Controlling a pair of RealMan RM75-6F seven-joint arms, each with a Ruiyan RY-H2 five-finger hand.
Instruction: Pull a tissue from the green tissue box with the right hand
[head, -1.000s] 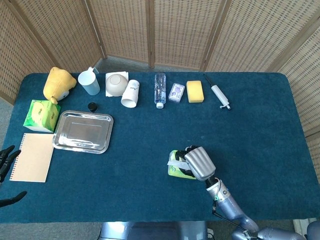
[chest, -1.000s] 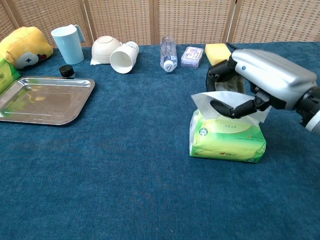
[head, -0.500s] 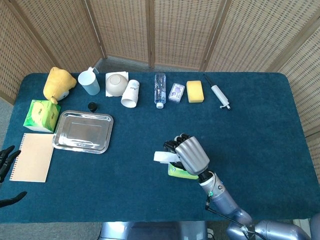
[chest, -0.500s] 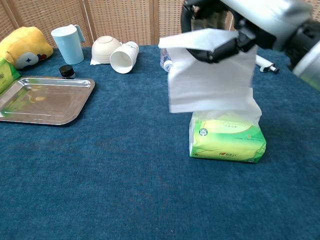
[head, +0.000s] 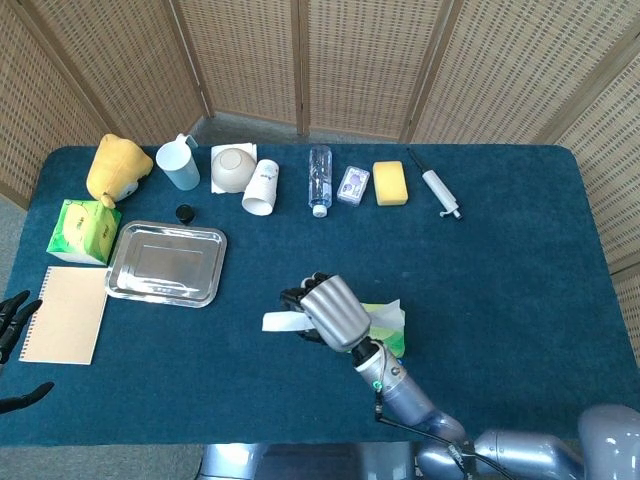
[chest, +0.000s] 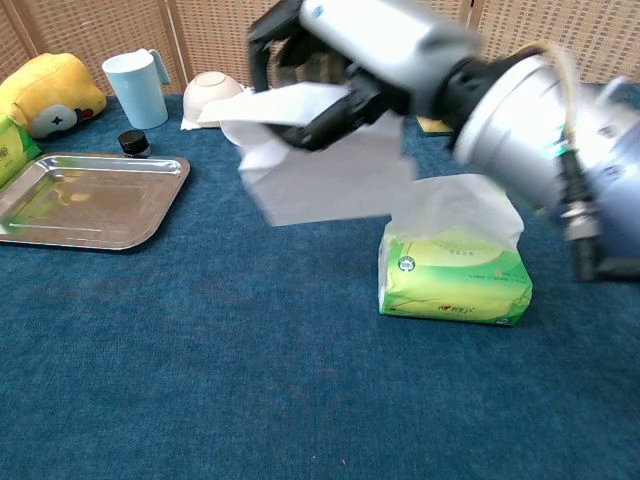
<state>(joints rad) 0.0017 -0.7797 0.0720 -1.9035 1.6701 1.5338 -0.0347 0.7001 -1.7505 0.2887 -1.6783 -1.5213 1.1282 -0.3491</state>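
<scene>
The green tissue box (chest: 455, 283) lies on the blue table, a fresh tissue (chest: 462, 205) sticking up from its slot; the head view shows the box (head: 392, 330) partly behind my right arm. My right hand (chest: 345, 60) is raised above and left of the box and grips a pulled white tissue (chest: 320, 170) that hangs free of the box. From the head camera the same right hand (head: 328, 310) shows the tissue's edge (head: 280, 322) poking out to its left. My left hand (head: 12, 325) stays at the far left edge, fingers spread, holding nothing.
A metal tray (head: 166, 263) and a tan notebook (head: 66, 314) lie at left. A second green tissue box (head: 83, 231) and yellow plush (head: 117, 167) sit beyond. Cup (head: 181, 163), bowl (head: 234, 168), paper cup (head: 261, 187), bottle (head: 319, 179), sponge (head: 390, 183) and syringe (head: 439, 192) line the back.
My right hand has lifted the tissue clear of the box and carried it leftward. A new tissue now stands up from the box slot. The left hand stays still.
</scene>
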